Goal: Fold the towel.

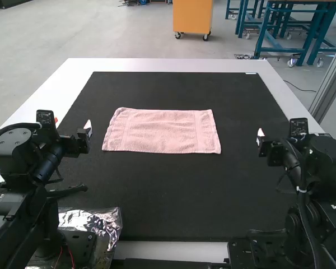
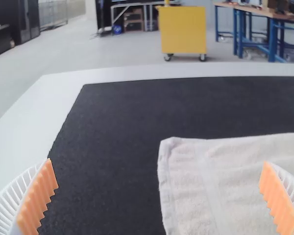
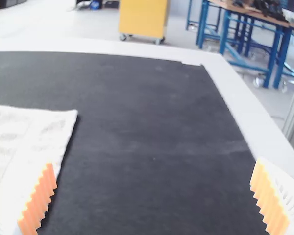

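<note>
A pink towel (image 1: 161, 131) lies flat as a wide rectangle on the black mat; whether it has a fold in it I cannot tell. My left gripper (image 1: 88, 130) is held beside the towel's left end, apart from it. On the other side, my right gripper (image 1: 261, 138) stands off from the towel's right end. In the left wrist view the left gripper (image 2: 157, 196) has its fingers wide apart, and the towel (image 2: 235, 186) looks pale there. The right gripper (image 3: 154, 198) is also open with nothing held, in the right wrist view, where a corner of the towel (image 3: 34, 132) shows.
The black mat (image 1: 173, 196) covers most of the white table (image 1: 173, 65). Crinkled silver foil (image 1: 95, 221) lies by the left arm's base at the near edge. A metal post (image 1: 331, 78) rises past the table's right side.
</note>
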